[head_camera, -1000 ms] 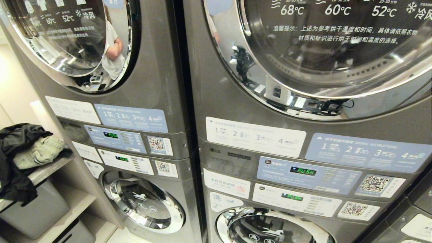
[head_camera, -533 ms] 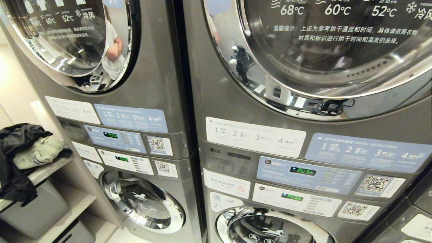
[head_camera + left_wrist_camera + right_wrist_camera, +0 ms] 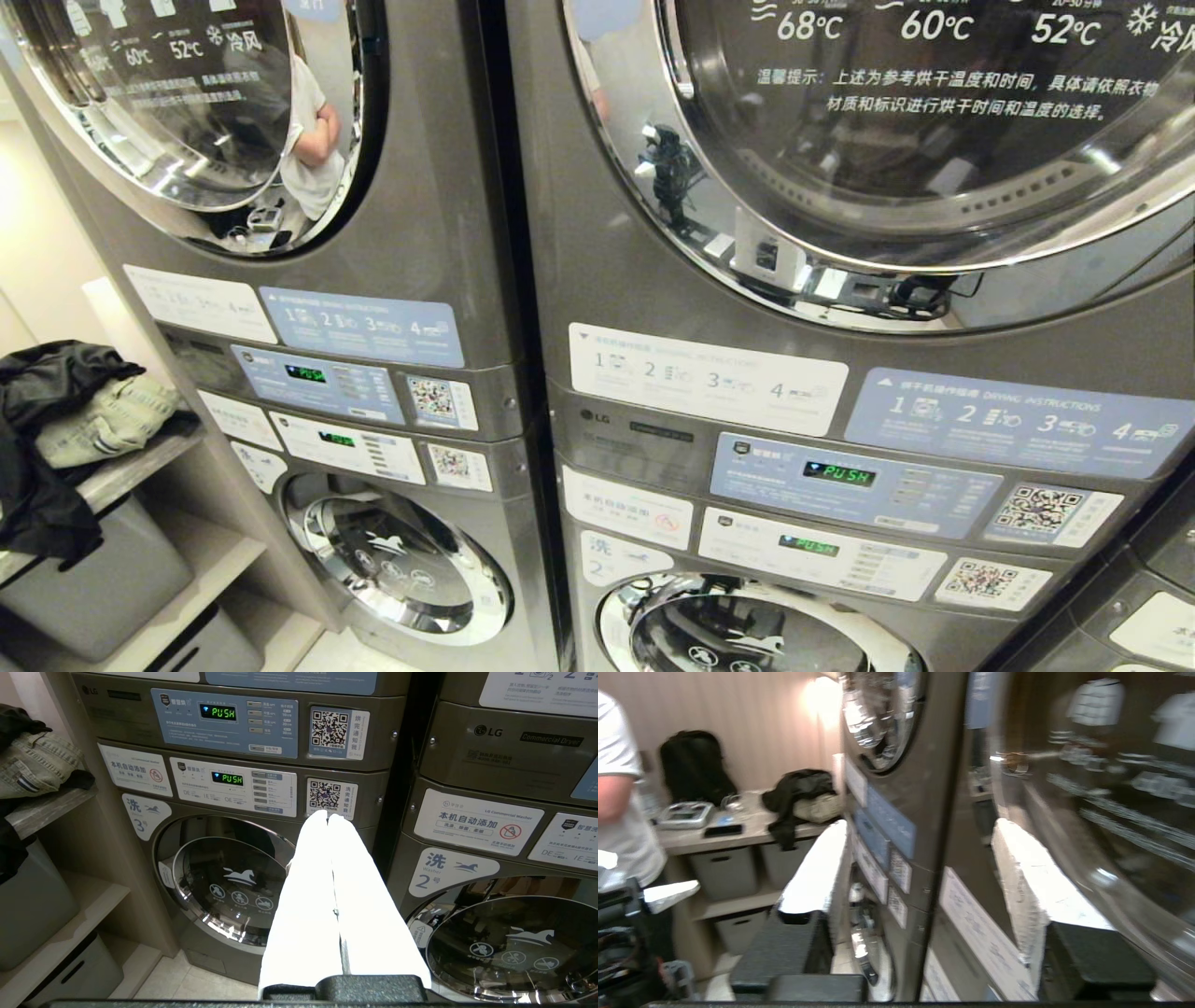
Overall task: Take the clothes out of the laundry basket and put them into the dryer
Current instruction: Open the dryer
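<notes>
The right gripper (image 3: 920, 858) is raised before the stacked machines with its white fingers (image 3: 817, 868) spread wide and nothing between them. The dryer door (image 3: 1087, 779) lies close beside its right finger, shut. The clothes (image 3: 798, 795), a dark garment heaped over a pale one, lie well off to the gripper's left on a shelf (image 3: 738, 835), between the machines and a person (image 3: 616, 812) in a white shirt. The left gripper (image 3: 329, 817) is held low, pointing at the lower washer (image 3: 229, 882), its fingers pressed together and empty; the clothes (image 3: 32, 763) lie well off to its left.
</notes>
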